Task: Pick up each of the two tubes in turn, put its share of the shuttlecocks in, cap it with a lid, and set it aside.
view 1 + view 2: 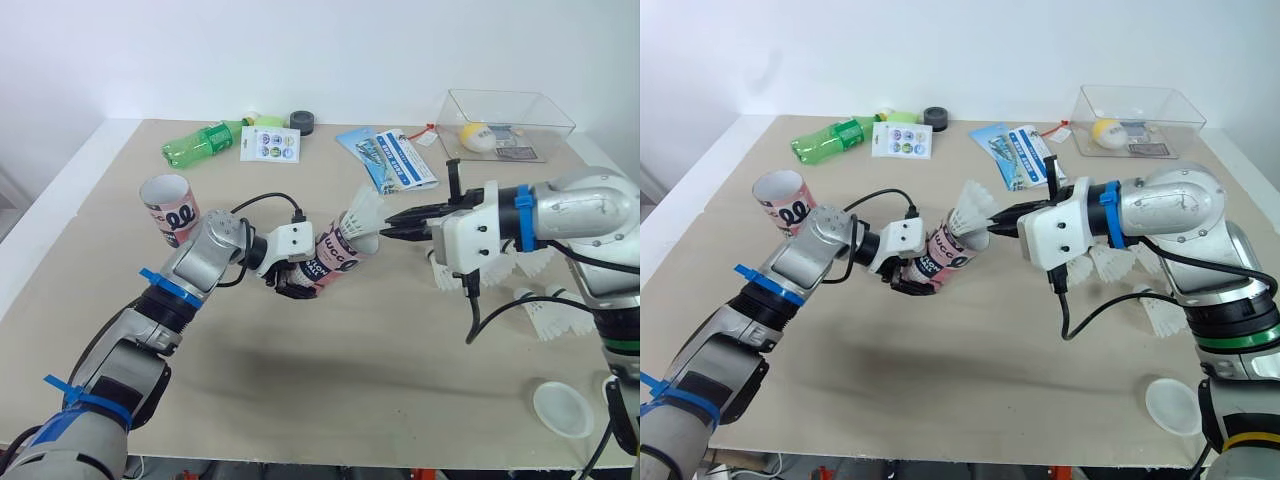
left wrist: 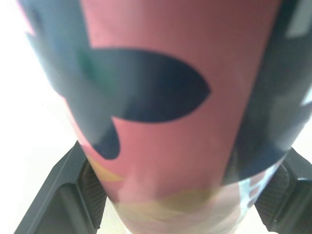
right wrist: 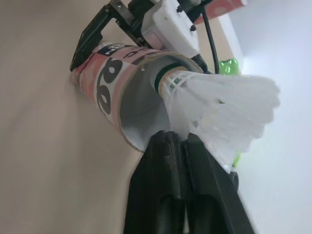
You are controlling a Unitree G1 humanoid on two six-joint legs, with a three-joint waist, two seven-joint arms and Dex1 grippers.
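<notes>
My left gripper [image 1: 296, 283] is shut on a pink printed tube [image 1: 335, 258], holding it tilted above the table with its open mouth toward the right. A white shuttlecock [image 1: 366, 213] sits cork-first at the tube's rim [image 3: 146, 97], its feathers sticking out. My right gripper [image 1: 386, 229] is shut on the shuttlecock's feather skirt [image 3: 224, 112] just outside the mouth. In the left wrist view the tube [image 2: 180, 112] lies between both fingers [image 2: 73, 195]. A second pink tube [image 1: 170, 208] stands upright at the left. Several loose shuttlecocks [image 1: 548, 316] lie at the right.
A white lid [image 1: 563, 408] lies near the front right edge. At the back are a green bottle [image 1: 203, 144], a sticker card [image 1: 270, 143], a black round cap [image 1: 303, 122], blue booklets [image 1: 392, 157] and a clear box [image 1: 508, 125] holding a yellow ball.
</notes>
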